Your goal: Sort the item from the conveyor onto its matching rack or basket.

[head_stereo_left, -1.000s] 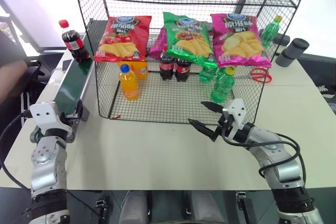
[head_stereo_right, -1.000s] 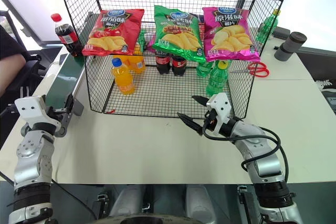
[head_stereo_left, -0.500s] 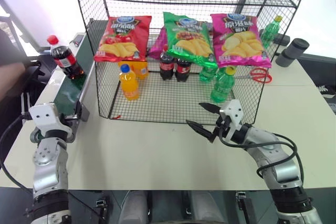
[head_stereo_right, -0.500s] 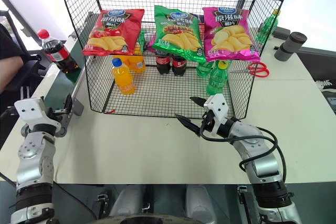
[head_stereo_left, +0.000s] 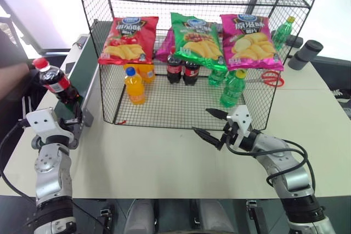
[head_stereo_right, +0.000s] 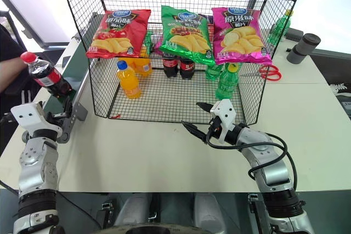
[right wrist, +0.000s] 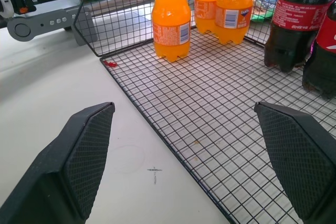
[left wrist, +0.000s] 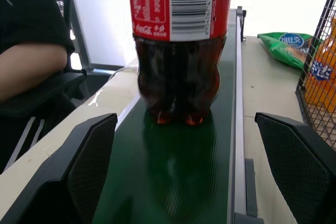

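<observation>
Right now the cola bottle [head_stereo_left: 53,82] stands upright near the front end of the green conveyor [head_stereo_left: 77,89], just ahead of the left gripper [left wrist: 178,171], whose fingers are spread wide and empty. The right gripper [head_stereo_left: 210,124] hangs spread wide at the front edge of the black wire basket [head_stereo_left: 164,120], holding nothing.

1. Cola bottle [left wrist: 178,45] on the conveyor [left wrist: 173,171]: the red label carries a white barcode, a white table of fine print too small to read, and part of a white script logo.
2. Three chip bags [head_stereo_left: 128,39] hanging on the rack above the basket [head_stereo_left: 181,105]: each shows a blue oval logo, wording illegible.
3. Orange soda bottles [right wrist: 170,17] inside the basket: label text illegible.
</observation>
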Robot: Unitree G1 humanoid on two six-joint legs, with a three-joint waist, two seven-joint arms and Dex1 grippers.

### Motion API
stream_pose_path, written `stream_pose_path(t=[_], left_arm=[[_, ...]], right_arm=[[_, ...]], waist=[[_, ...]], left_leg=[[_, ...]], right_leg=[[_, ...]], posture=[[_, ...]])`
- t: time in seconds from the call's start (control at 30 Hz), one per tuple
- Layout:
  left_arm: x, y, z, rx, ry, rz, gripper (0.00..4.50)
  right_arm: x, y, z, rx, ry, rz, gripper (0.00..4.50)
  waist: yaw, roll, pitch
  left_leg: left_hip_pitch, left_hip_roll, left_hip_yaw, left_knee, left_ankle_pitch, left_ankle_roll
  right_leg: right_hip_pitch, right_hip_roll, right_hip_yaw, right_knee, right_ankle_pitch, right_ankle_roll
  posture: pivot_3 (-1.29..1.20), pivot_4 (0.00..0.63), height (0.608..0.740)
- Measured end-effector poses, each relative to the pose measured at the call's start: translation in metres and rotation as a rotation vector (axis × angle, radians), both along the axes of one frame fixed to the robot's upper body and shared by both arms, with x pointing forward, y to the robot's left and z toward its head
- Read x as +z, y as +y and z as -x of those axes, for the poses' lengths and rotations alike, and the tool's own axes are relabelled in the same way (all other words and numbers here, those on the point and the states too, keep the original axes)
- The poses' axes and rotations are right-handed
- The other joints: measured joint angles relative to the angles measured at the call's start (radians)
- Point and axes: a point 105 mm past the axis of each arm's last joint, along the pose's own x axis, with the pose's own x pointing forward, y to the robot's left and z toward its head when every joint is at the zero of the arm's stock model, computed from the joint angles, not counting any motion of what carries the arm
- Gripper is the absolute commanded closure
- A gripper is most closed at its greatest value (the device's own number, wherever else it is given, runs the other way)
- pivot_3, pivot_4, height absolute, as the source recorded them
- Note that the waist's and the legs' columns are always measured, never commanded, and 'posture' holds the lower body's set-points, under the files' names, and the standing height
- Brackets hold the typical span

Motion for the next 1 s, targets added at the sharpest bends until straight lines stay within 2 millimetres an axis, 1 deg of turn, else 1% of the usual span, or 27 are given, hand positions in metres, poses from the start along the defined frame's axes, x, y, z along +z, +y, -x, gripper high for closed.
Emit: stream_pose_path(t=[0.27,0.37,0.4,0.43,0.53,0.63,0.7,0.83,0.9,1.0], left_arm=[[-0.001,0.007,0.003,0.05,-0.012,-0.005,0.0],[0.0,0.009,0.004,0.059,-0.017,-0.006,0.77],[0.0,0.011,0.005,0.064,-0.018,-0.006,1.24],[0.0,0.011,0.006,0.065,-0.019,-0.005,1.57],[0.0,0.012,0.007,0.06,-0.016,-0.012,1.58],[0.002,0.013,0.01,-0.002,0.007,-0.065,1.58],[0.005,0.006,0.011,-0.097,0.018,-0.087,1.58],[0.027,-0.017,0.014,-0.357,0.016,-0.139,1.58],[0.043,-0.04,0.02,-0.537,0.018,-0.168,1.58],[0.054,-0.083,0.03,-0.801,0.048,-0.167,1.58]], right_arm=[[-0.004,0.002,0.003,0.012,0.014,0.001,0.06],[-0.004,0.003,0.003,0.015,0.015,0.002,0.0],[-0.005,0.003,0.003,0.017,0.016,0.002,0.0],[-0.005,0.004,0.004,0.019,0.017,0.002,0.0],[-0.005,0.004,0.004,0.021,0.016,0.004,0.0],[-0.005,0.003,0.004,0.02,0.015,0.01,0.0],[-0.005,0.004,0.004,0.022,0.014,0.012,0.0],[-0.004,0.005,0.005,0.04,0.013,0.011,0.0],[-0.001,0.008,0.007,0.063,0.017,-0.004,0.0],[0.01,0.015,0.009,0.107,0.017,-0.035,0.0]], waist=[[0.0,0.0,0.0],[0.002,0.0,0.0],[0.003,0.0,0.0],[0.004,0.0,0.0],[0.002,0.0,0.0],[0.0,0.0,0.0],[0.001,-0.002,0.0],[-0.002,-0.003,0.001],[-0.003,-0.003,0.001],[-0.004,-0.001,0.001]], left_leg=[[0.0,0.0,0.0,0.0,0.0,0.0],[0.0,0.0,0.0,0.0,0.0,0.0],[0.0,0.0,0.0,0.0,0.0,0.0],[0.0,0.0,0.0,0.0,0.0,0.0],[0.0,0.0,0.0,0.0,0.0,0.0],[0.0,0.0,0.0,0.0,0.0,0.0],[0.0,0.0,-0.001,0.0,0.0,0.0],[-0.001,0.0,-0.001,0.0,0.0,0.0],[-0.001,0.0,-0.001,-0.001,0.0,0.0],[-0.001,0.0,-0.001,-0.002,0.0,-0.001]], right_leg=[[0.0,0.0,0.0,0.0,0.0,0.0],[0.0,0.0,0.0,0.0,0.0,0.0],[0.0,0.0,0.0,0.0,0.0,0.0],[0.0,0.0,0.0,0.0,0.0,0.0],[0.0,0.0,0.0,0.0,0.0,0.0],[0.0,0.0,-0.001,0.0,0.0,0.0],[0.0,0.0,-0.001,0.0,0.0,0.0],[0.0,-0.002,-0.001,-0.002,0.0,-0.001],[-0.001,-0.002,0.0,-0.002,-0.001,-0.001],[-0.001,-0.004,0.0,-0.003,-0.002,-0.004]], posture=[[0.0,0.15,0.74],[0.0,0.15,0.74],[0.0,0.15,0.74],[0.0,0.15,0.74],[0.0,0.15,0.74],[0.0,0.15,0.74],[0.0,0.15,0.74],[0.0,0.15,0.74],[0.0,0.15,0.74],[0.0,0.15,0.74]])
